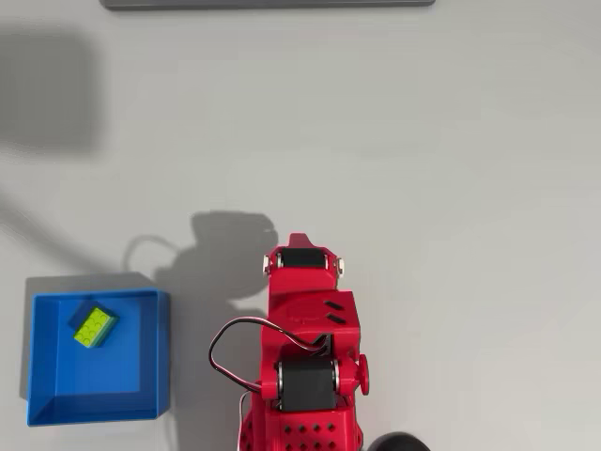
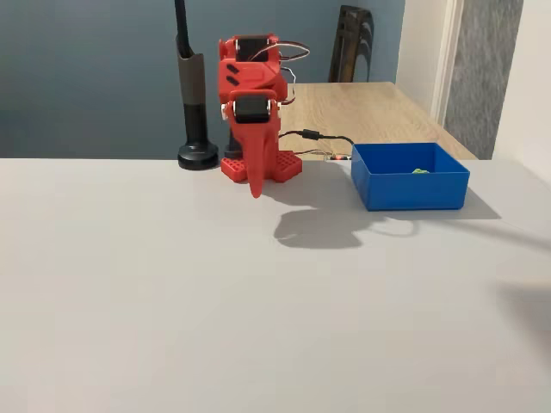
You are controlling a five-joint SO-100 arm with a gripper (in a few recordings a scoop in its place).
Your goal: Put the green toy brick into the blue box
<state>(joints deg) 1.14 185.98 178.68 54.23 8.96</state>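
Note:
The green toy brick (image 1: 94, 326) lies studs up inside the blue box (image 1: 99, 409), near its far left corner in the overhead view. In the fixed view only a sliver of the brick (image 2: 420, 171) shows over the wall of the box (image 2: 409, 191). The red arm (image 1: 305, 319) is folded up over its base, to the right of the box in the overhead view. Its gripper (image 2: 256, 188) hangs point down just above the table, shut with nothing in it, well apart from the box.
A black post on a round foot (image 2: 197, 155) stands beside the arm's base. A black cable (image 2: 318, 136) runs behind the box. A dark grey bar (image 1: 268, 4) lies along the table's far edge. Behind are a wooden table (image 2: 370, 103) and a chair.

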